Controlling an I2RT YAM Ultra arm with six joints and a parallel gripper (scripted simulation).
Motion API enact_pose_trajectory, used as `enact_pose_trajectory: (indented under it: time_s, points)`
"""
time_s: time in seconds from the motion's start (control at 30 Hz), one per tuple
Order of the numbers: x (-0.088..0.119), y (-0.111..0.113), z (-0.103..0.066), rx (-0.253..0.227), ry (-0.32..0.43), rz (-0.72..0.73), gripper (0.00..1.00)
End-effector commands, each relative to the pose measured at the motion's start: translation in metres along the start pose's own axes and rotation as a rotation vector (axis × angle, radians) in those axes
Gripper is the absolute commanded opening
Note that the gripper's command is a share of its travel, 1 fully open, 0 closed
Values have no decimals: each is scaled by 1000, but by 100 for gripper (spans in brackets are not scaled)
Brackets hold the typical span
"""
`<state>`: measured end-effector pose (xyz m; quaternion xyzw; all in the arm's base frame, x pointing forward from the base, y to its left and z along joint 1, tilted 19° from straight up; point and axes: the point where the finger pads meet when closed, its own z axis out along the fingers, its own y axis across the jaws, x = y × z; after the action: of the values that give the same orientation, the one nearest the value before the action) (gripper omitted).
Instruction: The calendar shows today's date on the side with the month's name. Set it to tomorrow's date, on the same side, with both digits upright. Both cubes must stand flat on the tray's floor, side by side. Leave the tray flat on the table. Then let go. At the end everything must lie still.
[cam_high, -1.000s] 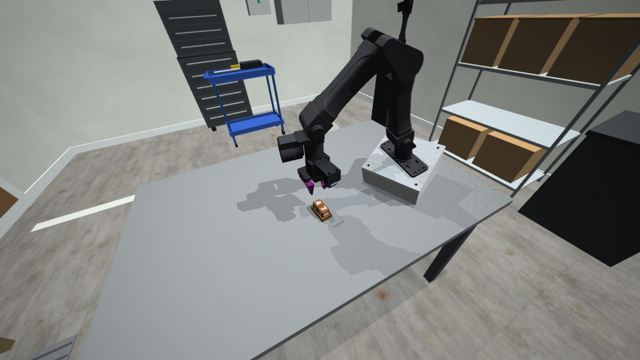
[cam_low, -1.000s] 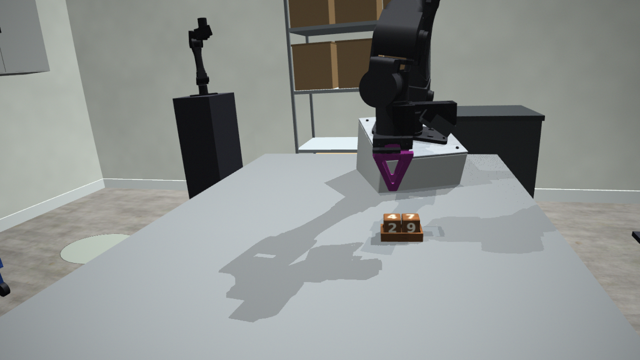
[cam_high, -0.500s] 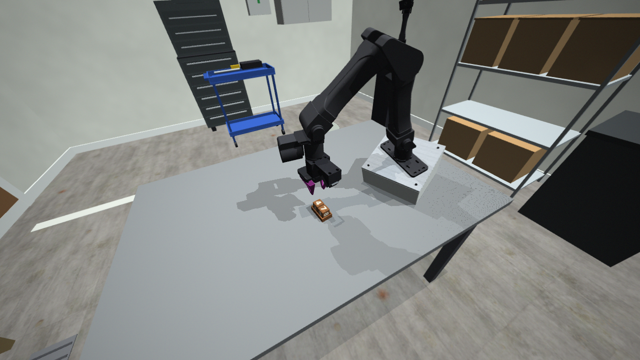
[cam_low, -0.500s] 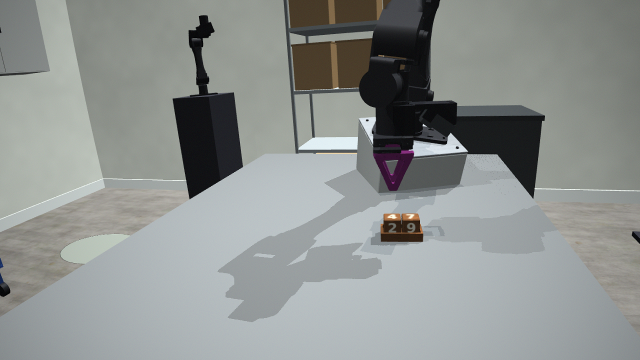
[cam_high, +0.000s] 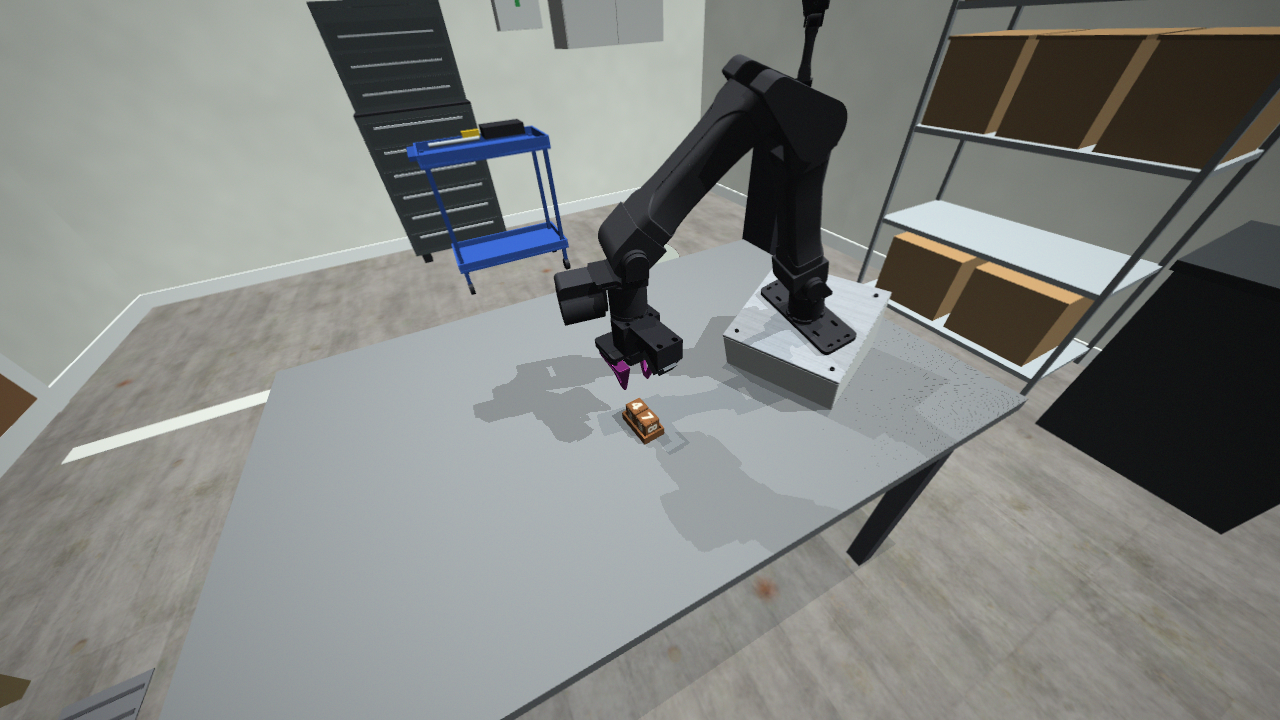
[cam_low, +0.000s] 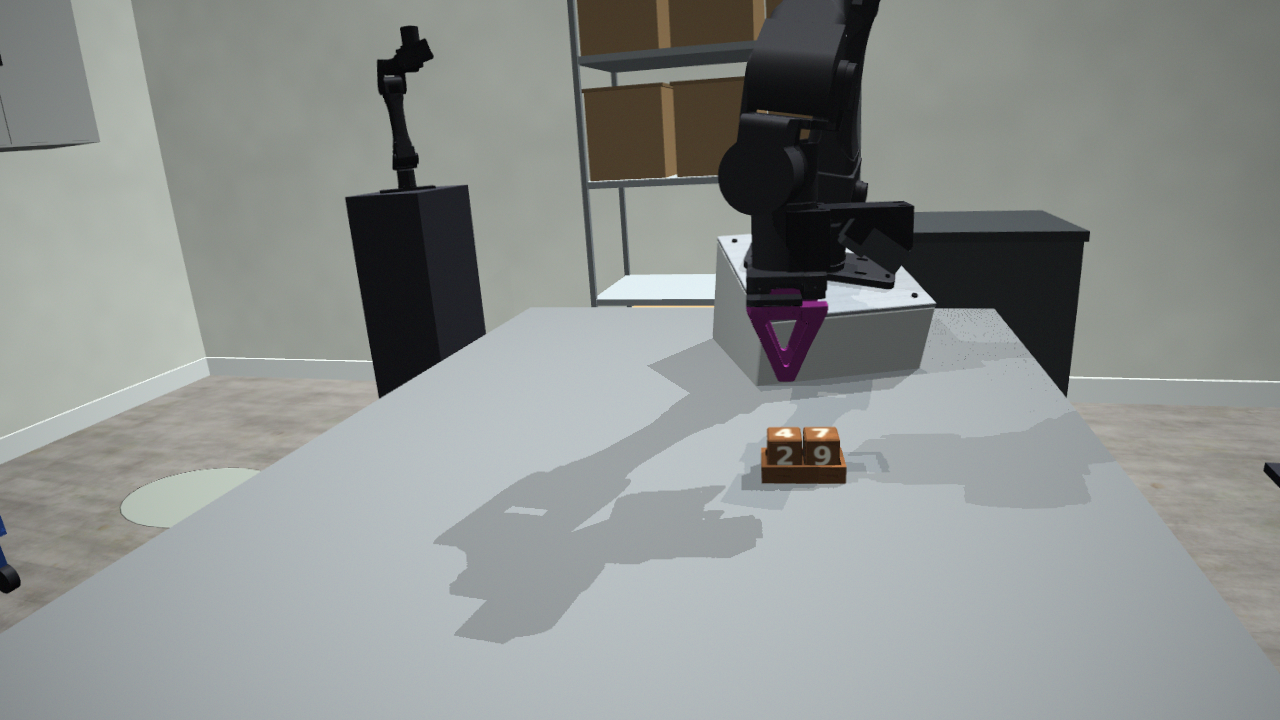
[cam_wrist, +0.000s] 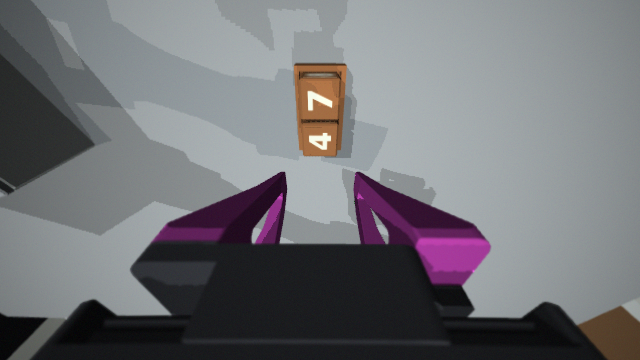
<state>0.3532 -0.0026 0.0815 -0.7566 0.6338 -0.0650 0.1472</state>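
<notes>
The wooden calendar tray (cam_high: 652, 439) (cam_low: 802, 475) (cam_wrist: 320, 67) lies flat on the grey table (cam_high: 447, 501). Two brown cubes stand in it side by side. In the exterior view the left cube (cam_low: 784, 445) (cam_high: 637, 410) (cam_wrist: 320, 140) shows 2 on its front and 4 on top. The right cube (cam_low: 820, 445) (cam_high: 649, 422) (cam_wrist: 320, 102) shows 9 on its front and 7 on top. My gripper (cam_high: 631, 371) (cam_low: 787, 372) (cam_wrist: 320, 180) hangs above the table just behind the tray, on the arm's side. Its purple fingers stand half open with nothing between them.
The arm's pale base block (cam_high: 805, 353) (cam_low: 836, 344) stands on the table behind the tray. A metal rack with cardboard boxes (cam_high: 1074, 98) and a black cabinet (cam_high: 1181, 376) stand beyond the table's right edge. A blue cart (cam_high: 487, 197) is on the floor.
</notes>
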Motion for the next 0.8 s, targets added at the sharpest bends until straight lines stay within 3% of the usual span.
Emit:
enact_pose_trajectory:
  time_s: [0.0, 0.77]
  points:
    - [0, -2, -3, 10, 2, -2, 47]
    - [0, -2, 8, 10, 2, -2, 47]
